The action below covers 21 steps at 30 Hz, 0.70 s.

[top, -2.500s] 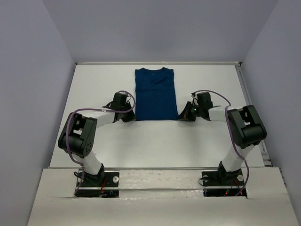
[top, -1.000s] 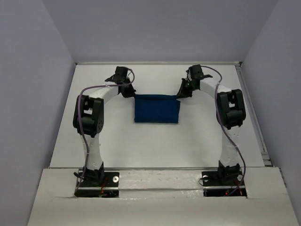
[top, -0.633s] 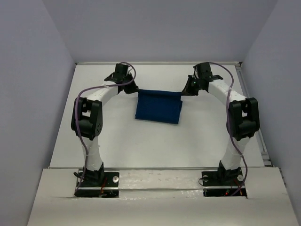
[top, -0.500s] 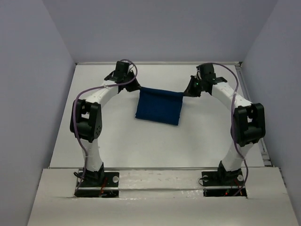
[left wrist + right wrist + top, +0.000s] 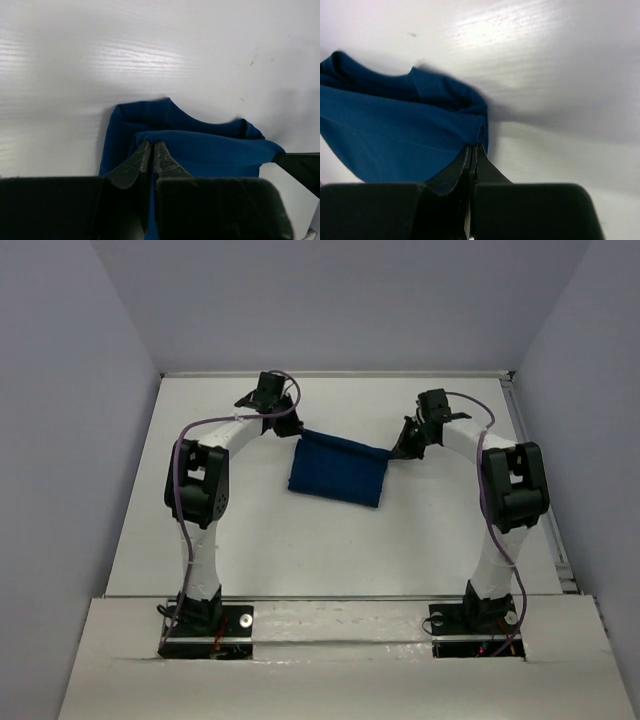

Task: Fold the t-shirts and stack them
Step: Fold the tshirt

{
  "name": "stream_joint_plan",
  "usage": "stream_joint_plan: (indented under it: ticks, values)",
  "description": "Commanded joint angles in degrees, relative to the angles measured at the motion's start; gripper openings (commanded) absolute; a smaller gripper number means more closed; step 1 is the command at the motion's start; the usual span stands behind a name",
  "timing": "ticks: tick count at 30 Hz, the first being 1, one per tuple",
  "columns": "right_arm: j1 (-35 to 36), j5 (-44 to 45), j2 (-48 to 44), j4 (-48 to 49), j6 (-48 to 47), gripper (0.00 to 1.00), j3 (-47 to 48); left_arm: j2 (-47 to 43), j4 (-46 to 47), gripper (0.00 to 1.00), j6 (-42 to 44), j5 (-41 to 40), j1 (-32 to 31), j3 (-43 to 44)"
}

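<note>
– T-shirt (image 5: 335,470) first: where is it lying?
– The dark blue t-shirt is hanging folded between the two hands, over the far middle of the white table (image 5: 300,550). Its lower part is resting on the table, and its far edge is slanting in the air.
– What is the left hand (image 5: 292,428) doing?
– It is pinching the far left corner, its fingers pressed together on the fabric.
– And the right hand (image 5: 402,450)?
– It is gripping the far right corner, closed just as tightly, slightly nearer than the left.
</note>
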Motion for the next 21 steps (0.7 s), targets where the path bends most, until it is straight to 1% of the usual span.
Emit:
stream_joint_plan:
  ticks: [1, 5, 7, 8, 9, 11, 13, 14, 15, 17, 18, 19, 20, 21]
  values:
    - [-1.23, 1.29, 3.95, 1.54, -1.43, 0.00, 6.74, 3.20, -1.03, 0.00, 1.75, -4.38, 1.96, 5.65]
    - [-1.23, 2.16, 6.42, 0.04, -2.57, 0.00, 10.52, 4.35, -0.24, 0.00, 0.26, -4.47, 2.57, 5.83]
    - [-1.23, 2.43, 6.77, 0.64, -3.18, 0.00, 11.14, 3.56, 1.16, 0.00, -0.53, -4.56, 2.57, 3.48]
    - [-1.23, 2.43, 7.29, 0.73, -3.27, 0.02, 11.84, 3.29, 1.87, 0.00, -0.88, -4.47, 2.57, 2.76]
    - [-1.23, 2.17, 7.73, 0.04, -3.80, 0.05, 12.72, 2.94, 2.14, 0.00, -1.58, -4.38, 3.18, 1.54]
    - [-1.23, 1.90, 7.83, 1.52, -3.98, 0.19, 13.69, 0.41, 5.29, 0.00, -3.08, -4.12, 3.19, -1.36]
    - [-1.23, 1.47, 7.83, 1.53, -4.15, 0.37, 15.71, -1.18, 6.97, 0.00, -3.96, -4.73, 3.89, -4.26]
    - [-1.23, 0.59, 8.26, 0.05, -4.41, 0.53, 18.85, -2.24, 7.76, 0.13, -4.66, -4.73, 4.59, -4.54]
    - [-1.23, 0.24, 8.27, -0.66, -4.94, 0.59, 20.27, -2.59, 7.85, 0.24, -4.84, -4.73, 4.59, -4.62]
    - [-1.23, -1.00, 7.48, -2.51, -5.99, 0.68, 22.65, -4.08, 8.20, 0.44, -5.19, -5.35, 5.91, -4.71]
    - [-1.23, -1.35, 6.87, -2.95, -6.17, 0.69, 22.84, -4.44, 8.38, 0.52, -5.45, -5.09, 5.91, -4.45]
    - [-1.23, -2.65, 6.25, -3.30, -6.17, 0.69, 22.75, -4.53, 8.38, 0.65, -5.46, -4.65, 6.52, -3.84]
    - [-1.23, -3.80, 5.55, -4.00, -6.09, 0.68, 22.58, -4.53, 7.25, 0.80, -5.37, -4.38, 6.53, -3.31]
    - [-1.23, -4.85, 4.24, -4.10, -6.26, 0.61, 21.97, -5.31, 7.32, 0.86, -5.28, -4.29, 6.53, -3.05]
